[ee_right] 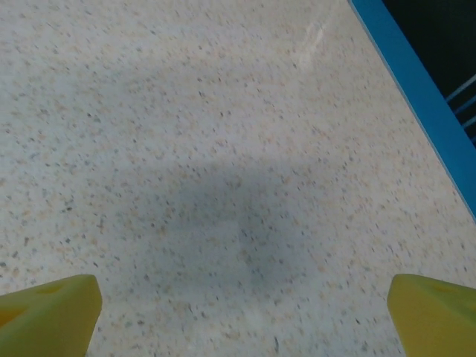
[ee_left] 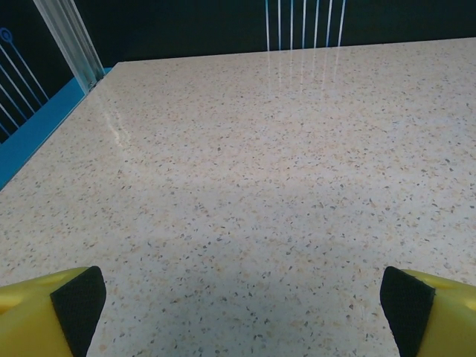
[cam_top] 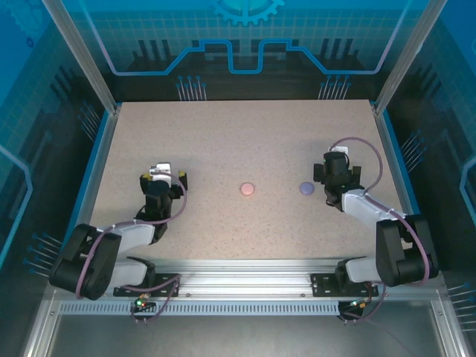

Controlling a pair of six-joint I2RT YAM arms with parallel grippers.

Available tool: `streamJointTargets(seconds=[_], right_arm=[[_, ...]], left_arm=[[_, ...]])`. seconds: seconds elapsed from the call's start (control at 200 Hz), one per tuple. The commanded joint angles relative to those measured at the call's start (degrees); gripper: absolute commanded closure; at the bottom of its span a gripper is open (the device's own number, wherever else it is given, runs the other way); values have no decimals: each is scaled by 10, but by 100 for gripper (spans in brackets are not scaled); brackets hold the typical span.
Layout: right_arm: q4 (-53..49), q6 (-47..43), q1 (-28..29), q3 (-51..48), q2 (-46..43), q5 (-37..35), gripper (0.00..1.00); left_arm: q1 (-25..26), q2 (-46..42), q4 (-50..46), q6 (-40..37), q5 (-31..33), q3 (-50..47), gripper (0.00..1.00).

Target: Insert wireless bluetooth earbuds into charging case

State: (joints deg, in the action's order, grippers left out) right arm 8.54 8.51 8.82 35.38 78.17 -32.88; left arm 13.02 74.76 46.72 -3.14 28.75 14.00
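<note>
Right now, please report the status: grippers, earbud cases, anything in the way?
Left gripper and right gripper open, empty. Pink case and purple case on table, apart; earbuds inside or not, cannot tell. Nothing blocks either case.

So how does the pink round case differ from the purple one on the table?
The pink case sits near the middle of the table; the purple case lies further right, close to the open right tool. Colour also separates the pink case from the purple case. Both are small, round and untouched.

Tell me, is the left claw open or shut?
Open. The left claw has its fingers far apart over the table, nothing between them.
</note>
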Motion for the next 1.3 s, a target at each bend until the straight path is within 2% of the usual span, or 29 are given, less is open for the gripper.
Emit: streamJointTargets(seconds=[0.0, 0.07, 0.11, 0.165, 0.24, 0.32, 0.345, 0.37, 0.41, 0.63, 1.12, 1.296], right_arm=[[160, -58, -10, -37, 15, 48, 0], [216, -68, -15, -57, 29, 88, 0], [208, -70, -17, -55, 28, 122, 0], [266, -79, -22, -79, 38, 171, 0], [338, -85, -23, -106, 63, 191, 0], [399, -83, -36, -128, 85, 216, 0], [381, -82, -37, -121, 80, 224, 0], [354, -83, -40, -113, 78, 239, 0], [364, -84, -45, -114, 81, 251, 0], [353, -76, -58, -111, 81, 275, 0], [354, -85, -45, -110, 81, 256, 0], [341, -81, -57, -102, 83, 283, 0]], left_arm=[[-16, 32, 84, -23, -42, 8, 1], [-28, 59, 113, -19, -60, 7, 1], [-35, 75, 124, -15, -75, 8, 1], [-44, 93, 131, -13, -91, 14, 1], [-61, 86, 91, 3, -117, 28, 1], [-72, 122, 131, 3, -148, 21, 1], [-72, 133, 153, -6, -158, 21, 1], [-72, 129, 132, -7, -166, 29, 1], [-79, 116, 80, -1, -184, 44, 1], [-131, 124, -13, 35, -264, 98, 1], [-131, 125, -13, 34, -263, 98, 1], [-131, 124, -13, 34, -261, 98, 1]])
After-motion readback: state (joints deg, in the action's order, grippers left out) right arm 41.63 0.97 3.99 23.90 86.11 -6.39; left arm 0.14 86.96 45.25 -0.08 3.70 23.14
